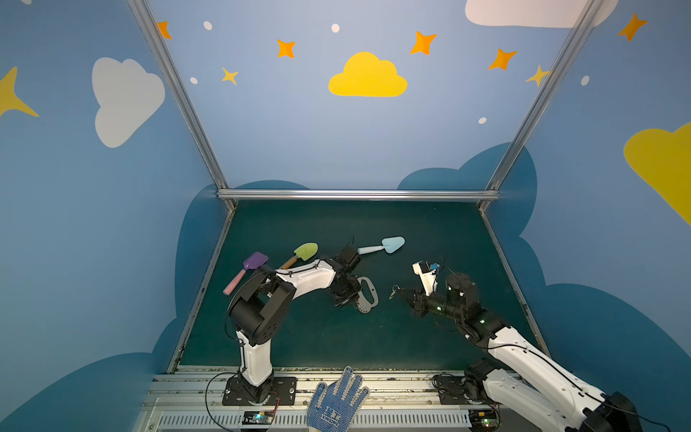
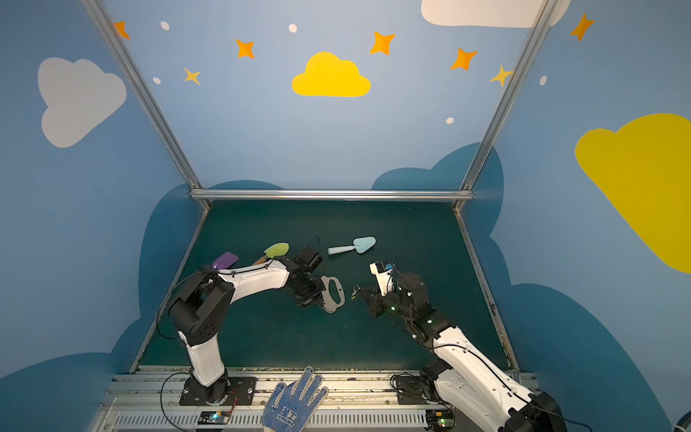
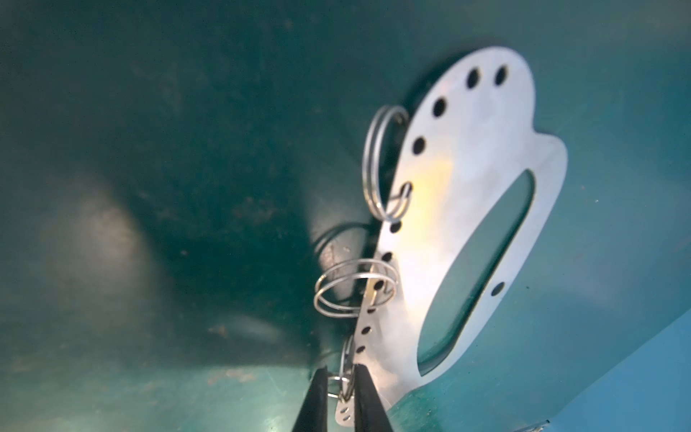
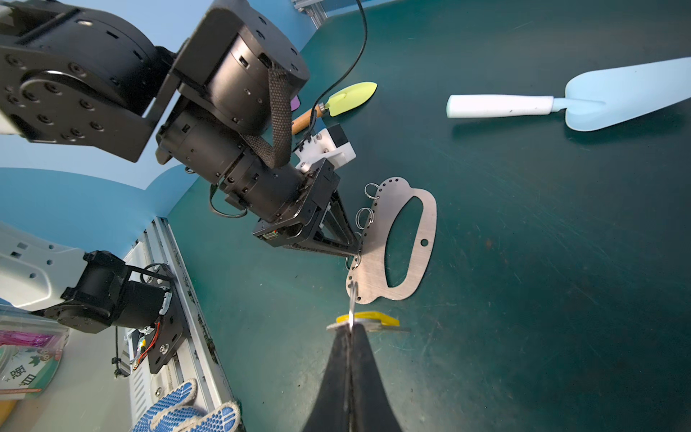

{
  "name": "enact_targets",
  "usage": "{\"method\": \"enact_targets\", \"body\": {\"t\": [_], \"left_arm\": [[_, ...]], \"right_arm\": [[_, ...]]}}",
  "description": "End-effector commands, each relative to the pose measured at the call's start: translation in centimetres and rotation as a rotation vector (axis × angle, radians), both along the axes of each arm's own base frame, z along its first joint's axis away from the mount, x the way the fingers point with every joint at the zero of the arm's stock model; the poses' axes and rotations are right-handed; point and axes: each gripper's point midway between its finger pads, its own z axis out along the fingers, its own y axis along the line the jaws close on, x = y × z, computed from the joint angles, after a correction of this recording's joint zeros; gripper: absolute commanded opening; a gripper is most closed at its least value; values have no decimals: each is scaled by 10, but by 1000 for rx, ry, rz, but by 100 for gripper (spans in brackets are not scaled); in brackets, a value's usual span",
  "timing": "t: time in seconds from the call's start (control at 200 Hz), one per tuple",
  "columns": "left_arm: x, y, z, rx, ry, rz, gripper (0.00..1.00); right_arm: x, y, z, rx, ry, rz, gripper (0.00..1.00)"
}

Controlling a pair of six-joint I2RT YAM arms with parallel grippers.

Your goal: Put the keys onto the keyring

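Observation:
The keyring (image 1: 370, 305) (image 2: 334, 307), a flat grey plate with an oval cutout and edge holes, sits mid-table, one edge tilted up off the mat. In the left wrist view my left gripper (image 3: 341, 385) is shut on a small metal ring at the edge of the keyring plate (image 3: 467, 168). From the right wrist view the left gripper (image 4: 357, 254) meets the plate (image 4: 374, 262) at its holed edge. My right gripper (image 4: 351, 328) (image 1: 401, 292) is shut on the split ring of the keys (image 4: 368, 318) (image 1: 393, 292); yellow tag and silver key hang beyond its tips, just short of the plate.
A light blue toy shovel (image 1: 385, 245) lies behind the grippers. A yellow-green shovel (image 1: 303, 252) and a purple one (image 1: 251, 266) lie at the back left beside the left arm. A blue-dotted glove rests on the front rail.

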Motion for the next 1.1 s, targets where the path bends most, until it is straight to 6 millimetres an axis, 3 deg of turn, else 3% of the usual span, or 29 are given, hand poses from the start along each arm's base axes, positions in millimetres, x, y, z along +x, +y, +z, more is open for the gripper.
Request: {"method": "enact_targets", "body": {"t": [0.0, 0.185, 0.521, 0.696, 0.921, 1.092], "left_arm": [[-4, 10, 3, 55, -6, -29, 14], [5, 7, 8, 65, -48, -93, 4], [28, -4, 12, 123, -88, -271, 4], [25, 1, 17, 134, -98, -270, 33], [15, 11, 38, 110, -143, -220, 41], [12, 15, 33, 66, -120, -119, 41]], "right_arm": [[1, 2, 3, 15, -10, -1, 0], [2, 2, 3, 17, -10, -3, 0], [1, 0, 7, 23, -15, -11, 0], [0, -1, 6, 21, -14, -16, 0], [2, 1, 6, 21, -10, -10, 0], [2, 3, 7, 29, -10, -4, 0]]}}
